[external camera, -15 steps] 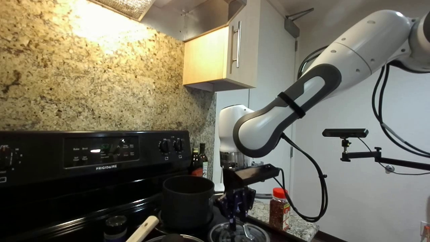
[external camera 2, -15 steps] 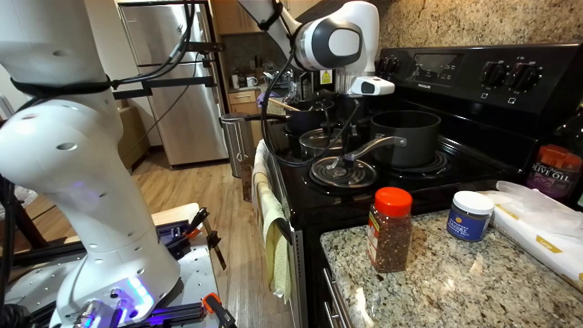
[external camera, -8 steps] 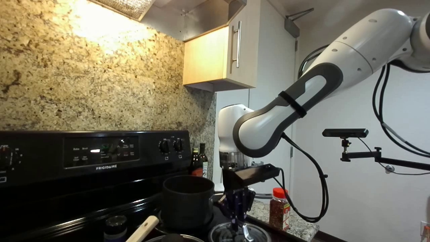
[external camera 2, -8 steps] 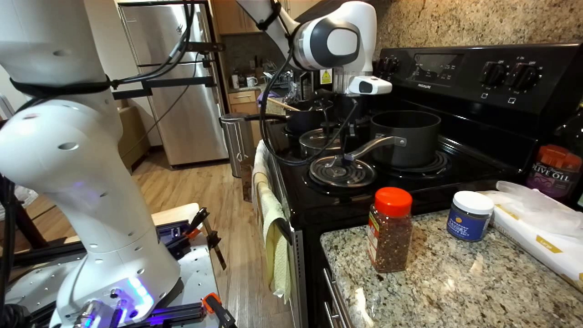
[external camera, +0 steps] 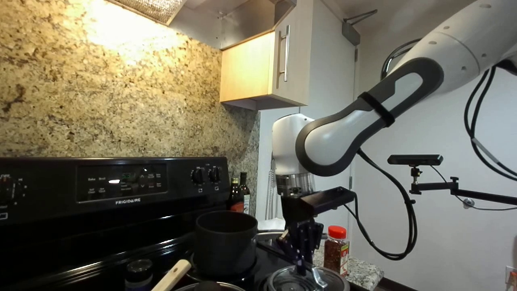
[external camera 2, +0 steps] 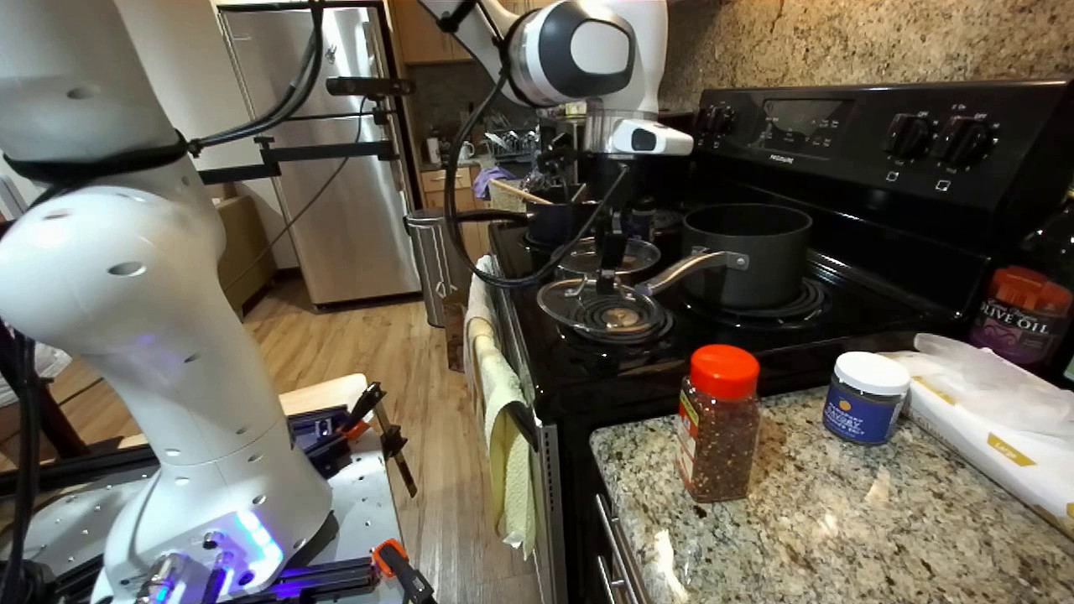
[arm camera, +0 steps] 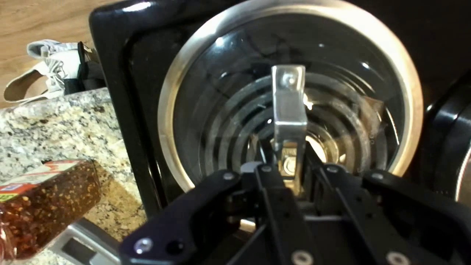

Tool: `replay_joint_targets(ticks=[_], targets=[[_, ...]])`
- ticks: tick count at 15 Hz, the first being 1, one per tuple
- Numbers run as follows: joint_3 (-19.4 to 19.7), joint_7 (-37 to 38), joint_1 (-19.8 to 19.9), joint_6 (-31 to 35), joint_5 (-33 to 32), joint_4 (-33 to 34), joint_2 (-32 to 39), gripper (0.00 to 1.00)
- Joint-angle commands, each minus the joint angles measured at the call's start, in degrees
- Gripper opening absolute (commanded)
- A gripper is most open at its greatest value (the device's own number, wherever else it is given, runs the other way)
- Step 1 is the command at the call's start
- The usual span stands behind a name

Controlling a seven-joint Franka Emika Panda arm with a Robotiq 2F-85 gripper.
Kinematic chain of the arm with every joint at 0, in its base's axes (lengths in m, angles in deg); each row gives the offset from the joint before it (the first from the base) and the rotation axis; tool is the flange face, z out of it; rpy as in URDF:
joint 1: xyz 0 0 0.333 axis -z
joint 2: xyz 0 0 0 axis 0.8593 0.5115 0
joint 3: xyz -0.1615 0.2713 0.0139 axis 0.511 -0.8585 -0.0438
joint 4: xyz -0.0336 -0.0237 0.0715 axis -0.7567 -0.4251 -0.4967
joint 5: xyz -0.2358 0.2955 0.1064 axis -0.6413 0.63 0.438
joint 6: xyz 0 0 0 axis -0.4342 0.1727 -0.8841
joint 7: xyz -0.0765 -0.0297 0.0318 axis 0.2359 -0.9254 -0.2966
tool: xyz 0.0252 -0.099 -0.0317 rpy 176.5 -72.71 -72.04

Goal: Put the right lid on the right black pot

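Note:
The right lid is a clear glass lid with a metal rim and a silvery strap handle. In an exterior view the lid hangs just above the front burner, offset from its coils. In the wrist view the lid fills the middle. My gripper is shut on its handle, one finger on each side. The gripper also shows in both exterior views. The right black pot stands uncovered on the rear burner, its silvery handle toward the front; it also shows in an exterior view.
Another glass-lidded vessel stands beside the held lid, with a dark pan beyond. A pale wooden handle sticks up near the pot. A red-capped spice jar and a blue jar stand on the granite counter.
My gripper has closed on the lid's handle. The lid has come up off the front burner and moved toward the stove's front edge with the gripper. The pot has not moved.

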Motion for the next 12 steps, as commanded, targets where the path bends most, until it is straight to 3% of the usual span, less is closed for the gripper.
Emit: replay_joint_targets(ticks=[1, 6, 12], targets=[[-1.7, -2.6, -0.5, -3.4, 0.6, -4.8, -7.4, 0.07], [-5.5, -3.3, -2.2, -6.4, -0.3, -6.7, -14.6, 0.07], [-9.3, -1.9, -1.7, -9.1, -4.2, -1.3, -16.4, 0.07]])
